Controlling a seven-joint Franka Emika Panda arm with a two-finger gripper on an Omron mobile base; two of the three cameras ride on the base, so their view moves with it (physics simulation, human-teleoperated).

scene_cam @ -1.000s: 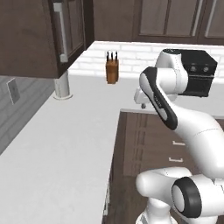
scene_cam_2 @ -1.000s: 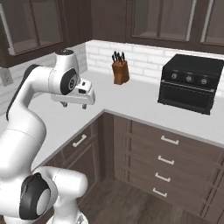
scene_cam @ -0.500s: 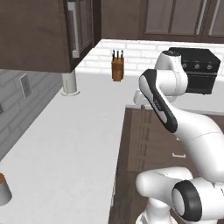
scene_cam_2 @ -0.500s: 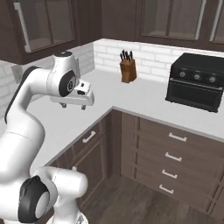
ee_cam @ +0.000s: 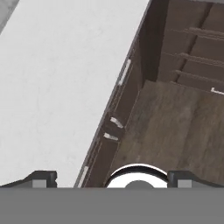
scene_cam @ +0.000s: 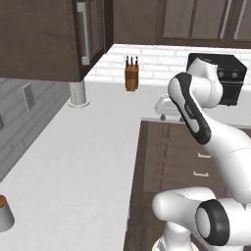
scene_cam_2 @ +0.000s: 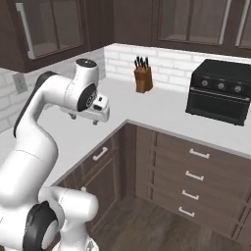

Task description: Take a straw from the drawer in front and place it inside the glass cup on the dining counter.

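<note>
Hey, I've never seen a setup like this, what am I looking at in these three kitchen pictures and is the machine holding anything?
It is a white robot arm on a driving base, in a rendered kitchen. Two pictures come from cameras on the base, behind the arm to its left and right. The third comes from a camera on the hand, looking down past the counter edge at the wooden floor.

The gripper hangs open above the white counter and holds nothing.

On the counter stand a knife block, a black oven, and in the left view a small grey pot with a brown top. Below the counter are dark drawers with silver handles, all shut.
</note>
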